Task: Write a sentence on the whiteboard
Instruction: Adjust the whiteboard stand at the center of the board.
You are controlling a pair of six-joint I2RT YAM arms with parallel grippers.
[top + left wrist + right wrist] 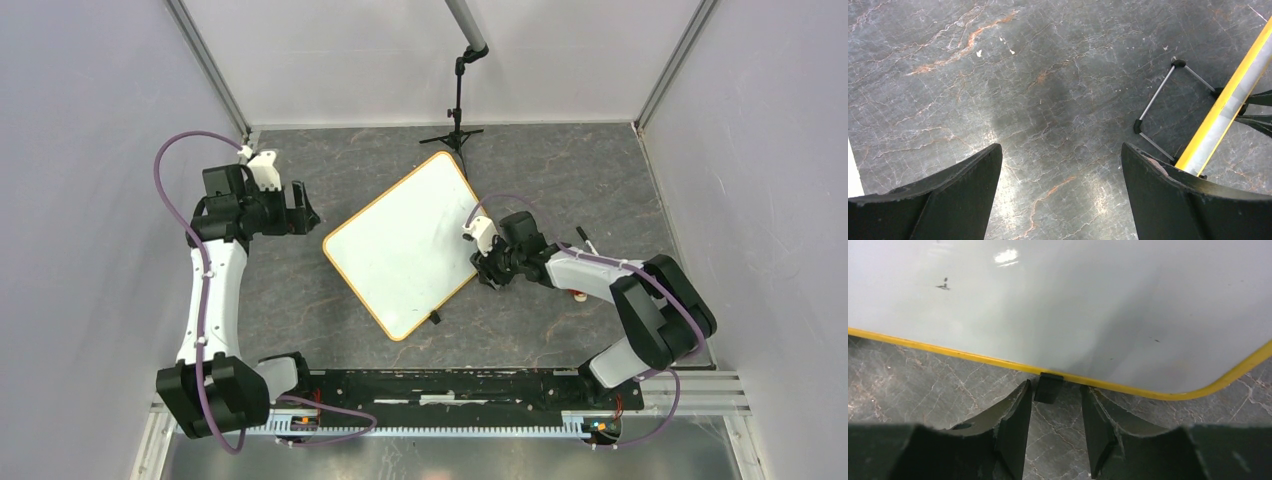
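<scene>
I'm straddling the clip (1048, 386) on the whiteboard (405, 245) with the right hand (1055, 396), released, probably to square it. Left hand (1061, 147) is idling, released, well apart from the whiteboard.

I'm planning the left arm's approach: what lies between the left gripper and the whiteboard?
Only bare grey tabletop lies between the left gripper and the whiteboard; the top view shows this.

Dark grey marbled tabletop (560, 180) with orange veins; pale lavender walls (90, 150) on 3 sides; 2 metal corner posts (212, 70); black tripod stand (458, 125) at the far edge.
</scene>
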